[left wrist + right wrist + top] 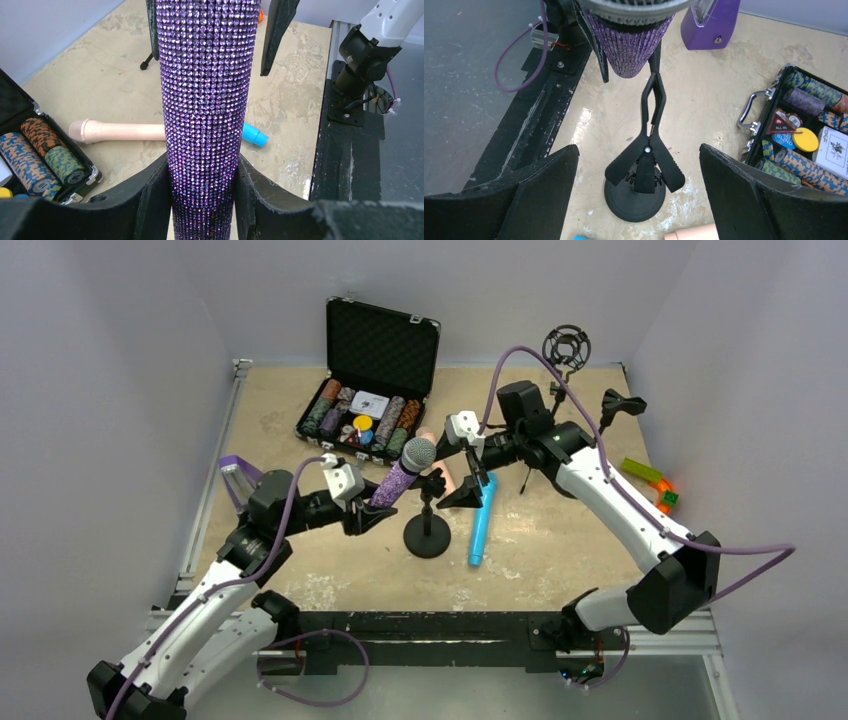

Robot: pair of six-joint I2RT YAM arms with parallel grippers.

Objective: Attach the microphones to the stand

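item: purple microphone [400, 475], glittery barrel, grey mesh head. it was held off the table [560, 540] at centre, tilted with the head toward 1 o'clock and the tail toward 7, just left of the clip [651, 115] of the stand [428, 537]. it was not seated in the clip.

handling, judged: rigid, light, probably head-heavy. the studded skin gave good purchase, while the mesh would dent. best held on the lower barrel, clear of the head.

left gripper [372, 508]: clamped on that lower barrel, forearm reaching in from 7 o'clock.

right gripper [472, 488]: jaws spread wide and holding nothing, facing the clip from 3 o'clock, arm bent in from 4.

blue microphone [481, 525]: flat on the table, 3 o'clock of the stand.

pink microphone [120, 131]: flat on the table, 12 o'clock of the stand.

chip case [370, 390]: open, at 11 o'clock.
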